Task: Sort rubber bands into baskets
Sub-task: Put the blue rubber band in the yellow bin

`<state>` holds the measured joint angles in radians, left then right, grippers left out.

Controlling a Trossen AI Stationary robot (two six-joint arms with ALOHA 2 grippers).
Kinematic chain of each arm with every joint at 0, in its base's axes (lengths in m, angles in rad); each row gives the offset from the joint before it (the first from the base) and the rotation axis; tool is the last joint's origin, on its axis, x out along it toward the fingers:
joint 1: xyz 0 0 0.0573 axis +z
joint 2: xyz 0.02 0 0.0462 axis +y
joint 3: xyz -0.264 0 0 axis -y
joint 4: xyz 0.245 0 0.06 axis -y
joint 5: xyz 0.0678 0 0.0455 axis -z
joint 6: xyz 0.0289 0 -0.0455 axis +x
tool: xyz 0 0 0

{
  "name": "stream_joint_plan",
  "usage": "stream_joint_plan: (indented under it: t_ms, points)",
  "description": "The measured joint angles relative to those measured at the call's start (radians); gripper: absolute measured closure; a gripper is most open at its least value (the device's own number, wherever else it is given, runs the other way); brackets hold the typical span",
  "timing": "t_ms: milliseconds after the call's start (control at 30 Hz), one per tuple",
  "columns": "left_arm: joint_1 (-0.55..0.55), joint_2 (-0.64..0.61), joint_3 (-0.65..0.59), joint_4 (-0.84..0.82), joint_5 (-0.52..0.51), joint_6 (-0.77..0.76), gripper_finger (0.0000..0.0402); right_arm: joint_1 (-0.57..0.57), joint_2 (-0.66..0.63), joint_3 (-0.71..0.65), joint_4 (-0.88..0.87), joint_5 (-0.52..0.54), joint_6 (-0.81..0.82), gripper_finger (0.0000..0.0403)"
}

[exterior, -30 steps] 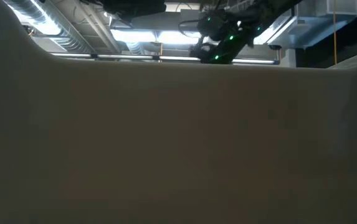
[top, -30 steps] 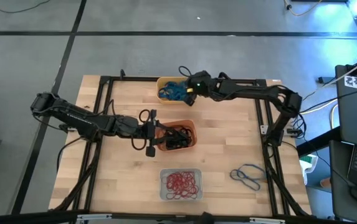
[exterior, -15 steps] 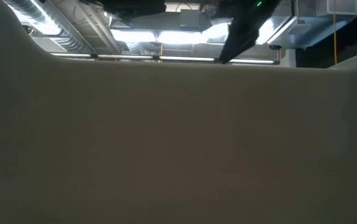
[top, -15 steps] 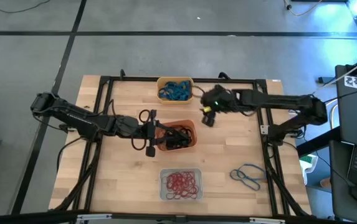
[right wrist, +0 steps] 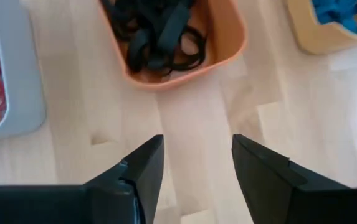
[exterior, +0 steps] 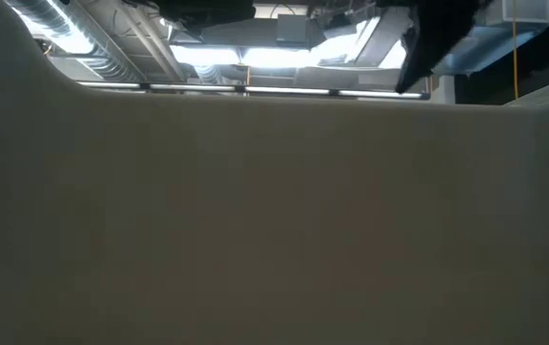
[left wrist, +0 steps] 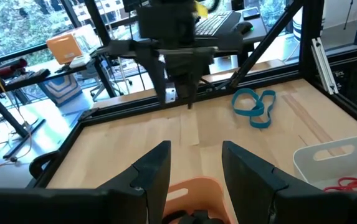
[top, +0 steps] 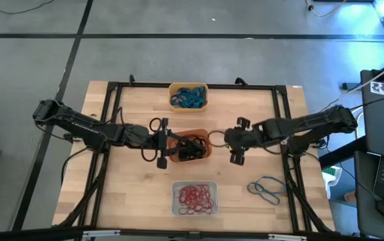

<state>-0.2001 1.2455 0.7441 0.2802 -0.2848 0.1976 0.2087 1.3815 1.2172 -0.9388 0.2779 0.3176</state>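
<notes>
Three baskets stand on the wooden table: a yellow one (top: 188, 96) with blue rubber bands at the far edge, an orange one (top: 190, 145) with black bands in the middle, and a whitish one (top: 194, 198) with red bands near the front. A few blue bands (top: 267, 189) lie loose at the near right. My left gripper (left wrist: 194, 174) stands open at the orange basket's left end, with nothing between its fingers. My right gripper (right wrist: 194, 168) is open and holds nothing; it hangs over bare wood just right of the orange basket (right wrist: 172, 37), pointing steeply down.
A black metal frame (top: 111, 127) runs along the table's edges. In the low view a pale wall (exterior: 274, 220) fills nearly the whole picture, and the ceiling and parts of my arms show above it. Bare wood lies between the orange basket and the loose blue bands.
My right gripper has left the yellow basket at the far edge and swung toward the near edge and slightly right, tipping further downward. It now hangs beside the orange basket's right end. My left arm has kept still.
</notes>
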Motion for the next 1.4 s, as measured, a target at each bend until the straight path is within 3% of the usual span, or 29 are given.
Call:
stream_joint_plan:
  t_ms: [367,767,1133,1400]
  points:
    - [0.0,0.0,0.0,0.001,0.0,0.009,0.026,0.076,0.0,-0.156,-0.002,-0.007,0.112,0.0215]
    - [0.0,0.0,0.0,0.0,0.0,0.011,0.026,0.107,0.0,-0.248,-0.075,-0.165,0.231,0.0215]
    - [0.0,0.0,0.0,0.0,0.0,0.01,0.026,0.312,0.0,-0.251,-0.152,-0.168,0.419,0.0215]
    - [0.0,0.0,0.0,0.0,0.0,0.007,0.026,0.471,0.0,-0.251,-0.183,-0.264,0.565,0.0215]
